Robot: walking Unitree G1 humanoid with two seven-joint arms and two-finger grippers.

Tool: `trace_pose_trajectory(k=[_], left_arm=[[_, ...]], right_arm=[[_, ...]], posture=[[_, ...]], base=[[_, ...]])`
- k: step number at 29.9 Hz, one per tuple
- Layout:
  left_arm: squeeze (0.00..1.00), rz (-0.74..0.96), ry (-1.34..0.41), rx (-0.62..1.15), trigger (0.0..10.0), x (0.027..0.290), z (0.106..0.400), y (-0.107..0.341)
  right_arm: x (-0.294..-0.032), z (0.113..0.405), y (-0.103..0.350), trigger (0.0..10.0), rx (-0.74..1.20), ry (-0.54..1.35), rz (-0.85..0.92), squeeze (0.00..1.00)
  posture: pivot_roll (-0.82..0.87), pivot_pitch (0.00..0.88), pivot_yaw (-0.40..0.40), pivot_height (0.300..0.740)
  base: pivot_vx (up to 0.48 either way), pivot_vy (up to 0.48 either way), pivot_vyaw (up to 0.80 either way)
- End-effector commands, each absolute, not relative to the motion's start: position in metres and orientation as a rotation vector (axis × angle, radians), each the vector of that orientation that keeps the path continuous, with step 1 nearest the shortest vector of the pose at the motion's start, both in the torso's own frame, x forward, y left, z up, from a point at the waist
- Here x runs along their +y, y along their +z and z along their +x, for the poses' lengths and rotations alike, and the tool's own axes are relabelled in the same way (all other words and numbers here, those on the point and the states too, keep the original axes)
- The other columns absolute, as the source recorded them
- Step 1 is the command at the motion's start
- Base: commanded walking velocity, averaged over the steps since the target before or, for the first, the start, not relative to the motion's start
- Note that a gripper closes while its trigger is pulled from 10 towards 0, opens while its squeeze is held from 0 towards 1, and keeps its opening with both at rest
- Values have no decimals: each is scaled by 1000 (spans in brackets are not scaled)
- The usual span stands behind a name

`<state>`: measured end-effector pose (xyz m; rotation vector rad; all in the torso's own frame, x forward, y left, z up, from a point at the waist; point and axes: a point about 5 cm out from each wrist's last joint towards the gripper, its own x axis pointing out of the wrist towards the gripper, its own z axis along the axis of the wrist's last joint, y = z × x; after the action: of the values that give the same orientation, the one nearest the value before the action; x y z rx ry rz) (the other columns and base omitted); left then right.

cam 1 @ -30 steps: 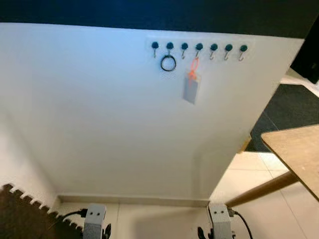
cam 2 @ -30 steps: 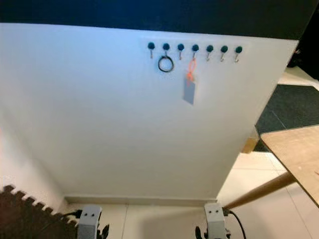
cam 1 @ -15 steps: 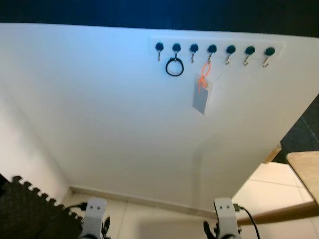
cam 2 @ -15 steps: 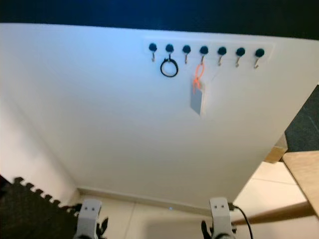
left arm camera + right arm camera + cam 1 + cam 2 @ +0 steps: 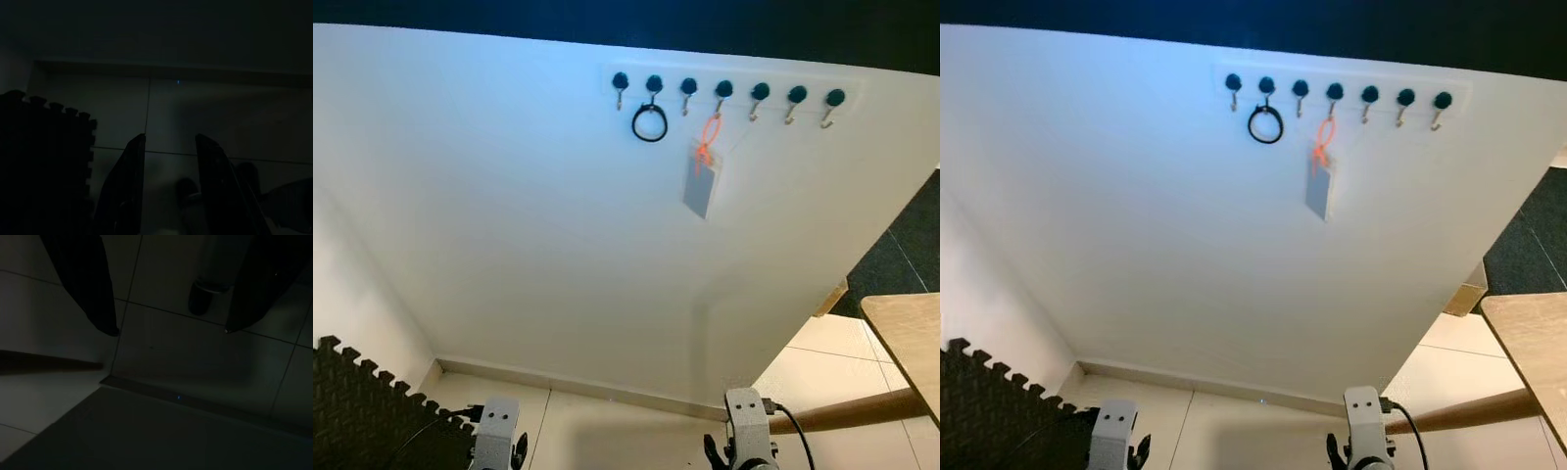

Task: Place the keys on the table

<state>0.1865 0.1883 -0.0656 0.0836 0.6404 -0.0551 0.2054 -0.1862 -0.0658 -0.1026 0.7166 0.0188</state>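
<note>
Keys [image 5: 701,174] are hung by orange loop from hook rail [image 5: 724,91], awaiting pickup; left gripper [image 5: 168,147] and right gripper [image 5: 171,330] hang low, fingers spread

The white wall [image 5: 509,215] is brightly and evenly lit, with a bluish cast near its top and a soft vertical shadow low on it. Slight blur is seen in both eye views. Both wrist views are very dark; only dim shapes and tile lines are made out.

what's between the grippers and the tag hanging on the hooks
Nothing visible: bare white wall runs from the orange-looped tag on its hook rail down to both arms, hanging low near the floor.
</note>
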Motion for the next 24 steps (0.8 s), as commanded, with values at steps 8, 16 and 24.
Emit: trace_pose_trajectory(k=[8, 16, 24], left_arm=[[0, 109, -115, 675, 10000, 181, 181, -70], [0, 83, -89, 674, 10000, 181, 183, -70], [0, 85, -93, 674, 10000, 181, 182, -70]], right_arm=[[-185, 202, -68, 10000, 736, 31, -111, 0], [-185, 202, -68, 10000, 736, 34, -109, 0], [-184, 201, -69, 10000, 746, 42, -112, 0]], posture=[[47, 77, -31, 740], [44, 78, -32, 740], [44, 78, -33, 740]], base=[[0, -300, 0], [0, 0, 0], [0, 0, 0]])
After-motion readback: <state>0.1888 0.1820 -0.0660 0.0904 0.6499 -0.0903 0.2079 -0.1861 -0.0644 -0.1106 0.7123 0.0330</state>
